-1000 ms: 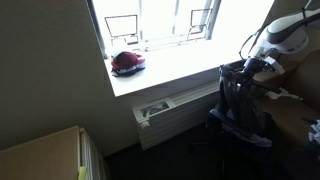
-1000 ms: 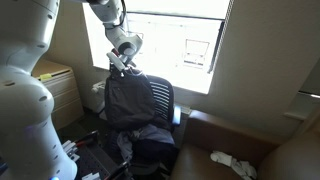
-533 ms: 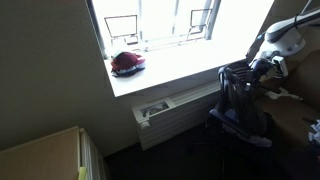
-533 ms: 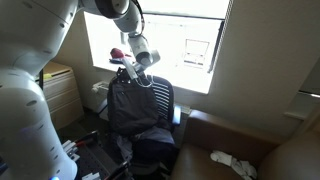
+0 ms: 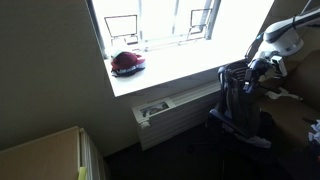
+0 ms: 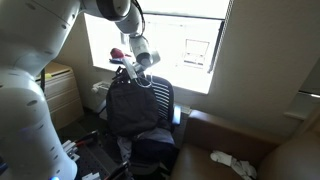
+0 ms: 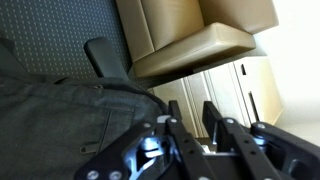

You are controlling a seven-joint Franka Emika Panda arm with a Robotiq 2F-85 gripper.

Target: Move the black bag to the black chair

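In an exterior view, the black bag (image 5: 238, 98) stands on the black chair (image 5: 246, 136) beside the radiator (image 5: 172, 108), with the end effector (image 5: 258, 68) at its top. A red object (image 5: 127, 63) lies on the sunlit sill (image 5: 175, 72). In an exterior view, the bag (image 6: 130, 105) rests upright on the seat against the chair's mesh back (image 6: 163, 98), so we judge the placing done. A white cloth (image 6: 234, 161) lies on the brown leather seat. In the wrist view, the end effector (image 7: 195, 118) shows its fingers slightly apart with nothing seen between them and the bag's fabric (image 7: 60, 120) just beside. A beige cabinet (image 7: 190, 40) stands behind. We judge that only the withdrawal is left.
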